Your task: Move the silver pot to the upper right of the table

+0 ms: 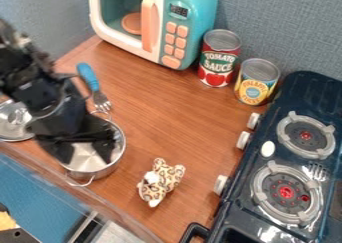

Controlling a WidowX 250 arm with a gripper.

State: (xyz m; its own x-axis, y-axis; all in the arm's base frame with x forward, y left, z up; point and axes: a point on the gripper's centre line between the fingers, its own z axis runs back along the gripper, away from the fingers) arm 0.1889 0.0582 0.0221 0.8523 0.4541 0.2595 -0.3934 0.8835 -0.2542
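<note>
The black gripper [85,154] hangs over the silver pot [101,168], well to the left of the toy stove [294,94]. Its two fingers stand wide apart above the pot's mouth, and nothing appears to be held between them. The step in hand looks to be the grasp: one finger should go inside the wall and one outside, low enough to pinch the rim firmly, and clear of the loose wire handle [81,183], which could swing or snag. Held at one side, the pot may tip, so a slow, level lift is best. It should then travel high enough to pass the leopard-print plush toy [160,182] and come down on the wood just left of the stove's far end, short of its knobs.

Nearest, left of the stove, a blue surface [40,197] lies beyond the wooden tabletop's [174,119] edge. Farther back, well left of the stove, are a silver lid [12,128] and a blue-handled fork [87,76]. Close to the stove's far left corner stands a yellow-labelled can [256,84], then a red-labelled can [218,59], then the toy microwave [190,4]; a grey-blue wall [280,22] rises behind the stove.
</note>
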